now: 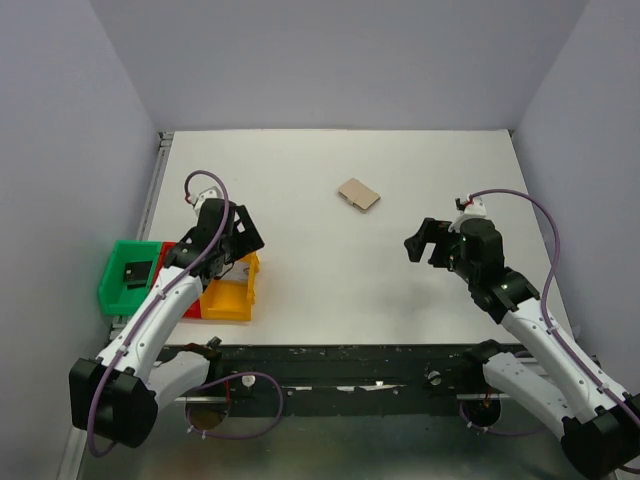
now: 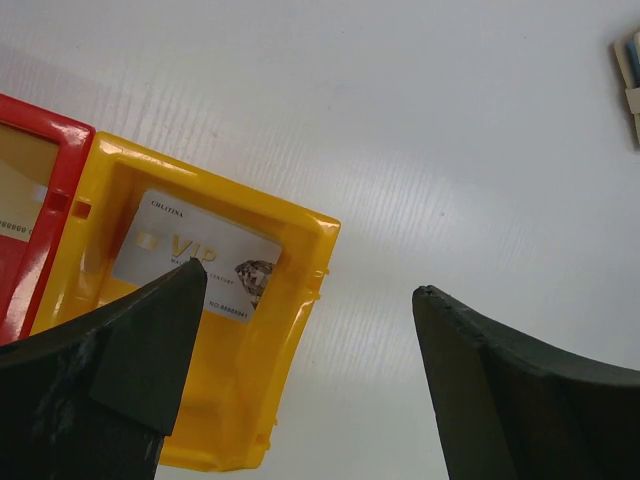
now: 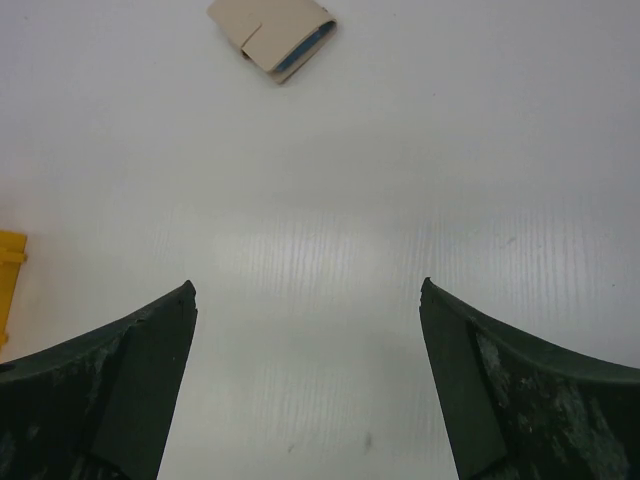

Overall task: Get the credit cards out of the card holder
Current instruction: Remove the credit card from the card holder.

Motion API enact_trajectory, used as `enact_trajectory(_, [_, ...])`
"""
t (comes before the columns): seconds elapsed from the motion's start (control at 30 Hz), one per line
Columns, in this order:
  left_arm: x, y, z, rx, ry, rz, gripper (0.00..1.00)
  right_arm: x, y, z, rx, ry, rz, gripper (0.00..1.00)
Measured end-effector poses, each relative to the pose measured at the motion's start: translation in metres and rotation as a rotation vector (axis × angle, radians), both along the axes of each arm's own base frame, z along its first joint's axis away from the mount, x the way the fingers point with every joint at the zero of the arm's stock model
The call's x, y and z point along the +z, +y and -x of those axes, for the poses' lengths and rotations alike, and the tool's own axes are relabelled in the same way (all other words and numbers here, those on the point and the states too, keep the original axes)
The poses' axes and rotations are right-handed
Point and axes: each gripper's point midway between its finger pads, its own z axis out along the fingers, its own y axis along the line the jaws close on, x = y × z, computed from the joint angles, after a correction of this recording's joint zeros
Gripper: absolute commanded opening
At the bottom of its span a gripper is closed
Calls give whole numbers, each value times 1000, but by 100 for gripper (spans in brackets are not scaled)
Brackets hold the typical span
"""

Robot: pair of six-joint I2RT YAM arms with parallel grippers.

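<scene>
Item: small tan-brown leather-look bifold card holder, folded shut on the white table, toward 12 o'clock of its middle, at 10 o'clock from the right gripper and well apart from both arms. Its long axis runs 10 to 4 o'clock in the top view, a blue sliver showing at the edge facing that gripper. Progress, as we judge it: a silver-grey flat VIP card already lies in the yellow plastic bin and what looks like a gold-orange card in the red bin, while how many remain inside we cannot tell. Tools: left gripper, over the yellow bin, and right gripper, both with jaws apart, holding nothing.
</scene>
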Motion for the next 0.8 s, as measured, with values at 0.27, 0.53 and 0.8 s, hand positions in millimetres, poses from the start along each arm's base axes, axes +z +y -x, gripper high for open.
enact_trajectory(0.27, [7, -2, 2, -35, -57, 10, 99, 0, 0, 0, 4, 0, 5, 100])
enact_trajectory(0.53, [18, -11, 4, -127, -132, 27, 99, 2, 3, -7, 9, 12, 19, 96])
enact_trajectory(0.8, [23, -28, 4, -227, -149, 11, 99, 9, 29, -56, 35, 93, 76, 91])
